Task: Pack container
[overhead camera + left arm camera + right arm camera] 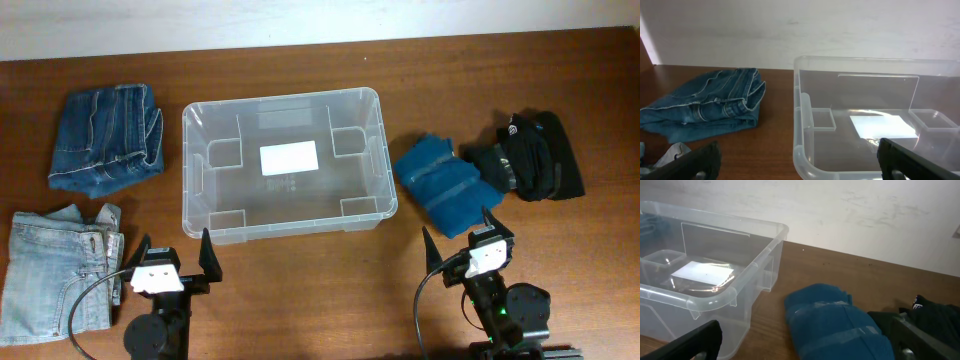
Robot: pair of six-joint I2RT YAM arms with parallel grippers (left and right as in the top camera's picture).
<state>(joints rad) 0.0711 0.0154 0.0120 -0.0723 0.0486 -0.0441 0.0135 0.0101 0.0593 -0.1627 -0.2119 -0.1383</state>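
Note:
The clear plastic container [200, 170] with a white label on its bottom sits mid-table and holds nothing; it also shows in the left wrist view [801, 120] and the right wrist view [747, 272]. Dark blue folded jeans [105, 138] lie to its left, seen too in the left wrist view [705, 107]. Light blue jeans [55, 272] lie at front left. A folded teal garment [445, 182] and a black garment [535, 155] lie to its right. My left gripper [172, 255] is open near the container's front left corner. My right gripper [458, 232] is open in front of the teal garment [840, 327].
The table is brown wood. A pale wall runs along its far edge. The black garment [935, 312] lies close beside the teal one at the right.

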